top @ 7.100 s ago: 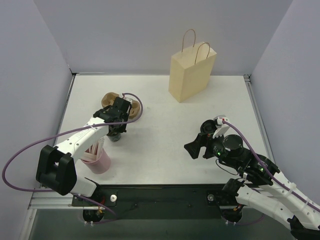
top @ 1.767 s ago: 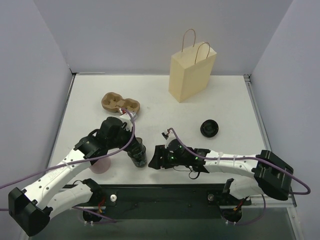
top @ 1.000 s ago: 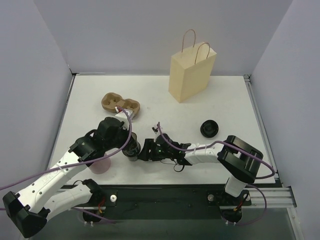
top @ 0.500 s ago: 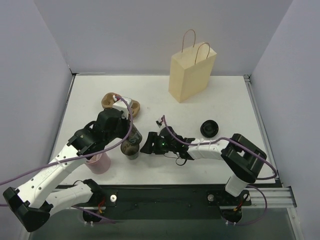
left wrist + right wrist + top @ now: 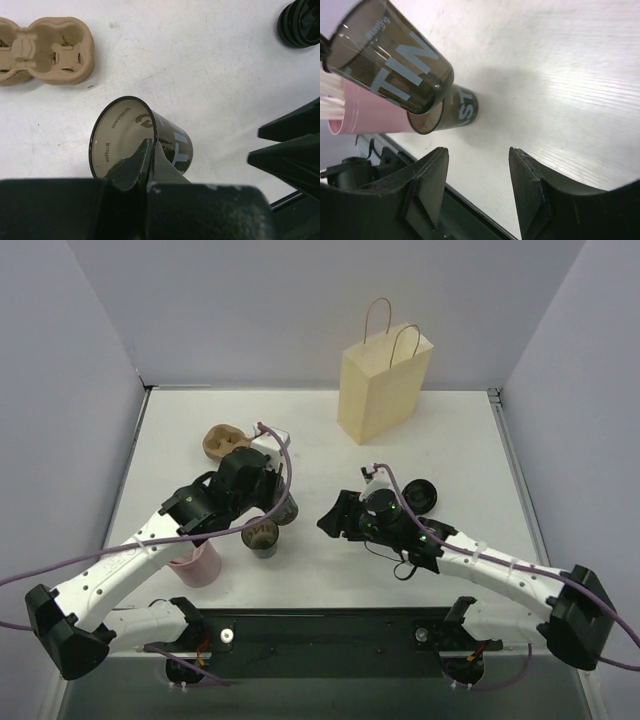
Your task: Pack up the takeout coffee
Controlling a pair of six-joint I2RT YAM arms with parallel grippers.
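Tan bag [image 5: 383, 380] stands at the back. Left arm [image 5: 130, 555] hides the top of the pink cup [image 5: 200, 565]. Left gripper [image 5: 149, 155] pinches the rim of a lidless black cup [image 5: 172, 147], tilted just above a second black cup [image 5: 262, 537] on the table [image 5: 450, 430]; right gripper [image 5: 479, 152] half-spread, empty; lid [image 5: 420, 496] lies apart

Overhead looks down — close wrist views share the tilted cup [image 5: 129, 131].

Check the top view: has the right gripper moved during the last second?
Yes. The right gripper has drawn back rightward, ending much closer to the black lid, which stayed put.
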